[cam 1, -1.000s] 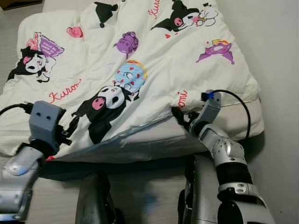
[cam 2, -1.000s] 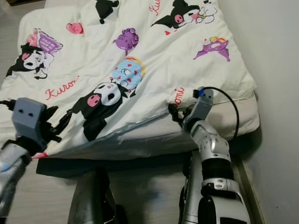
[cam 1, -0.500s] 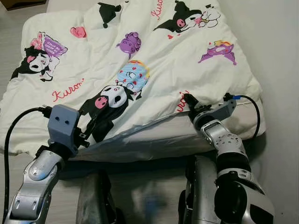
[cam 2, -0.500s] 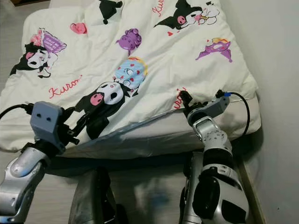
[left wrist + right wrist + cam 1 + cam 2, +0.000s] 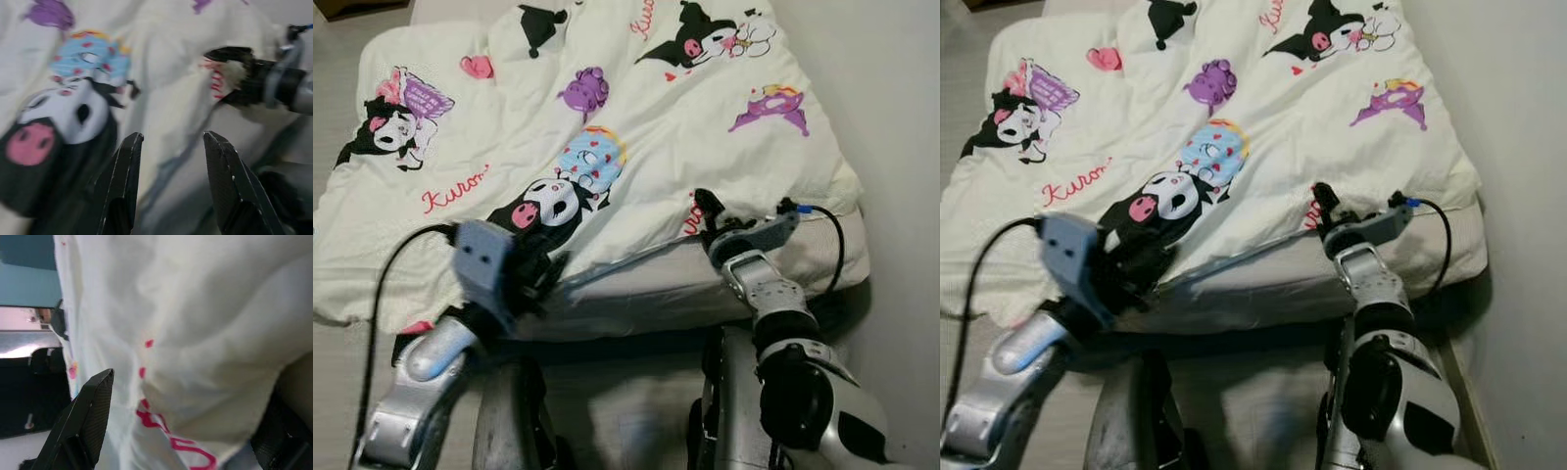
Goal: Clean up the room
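Duvet (image 5: 607, 108) spread over bed (image 5: 646, 294), right gripper (image 5: 705, 211) at 4 o'clock open around its edge, left gripper (image 5: 171, 161) at 7 o'clock, fingers apart, holding nothing.

The white duvet (image 5: 636, 117) carries red script reading "Kurom…" near its left edge; other red lettering is too folded to read.

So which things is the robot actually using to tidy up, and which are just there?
For the job:
- white cartoon-print quilt
- right gripper, fingers around the quilt's edge
- left gripper, fingers open at the quilt's near edge

Just there:
- bare beige mattress
- pale wall
- light floor
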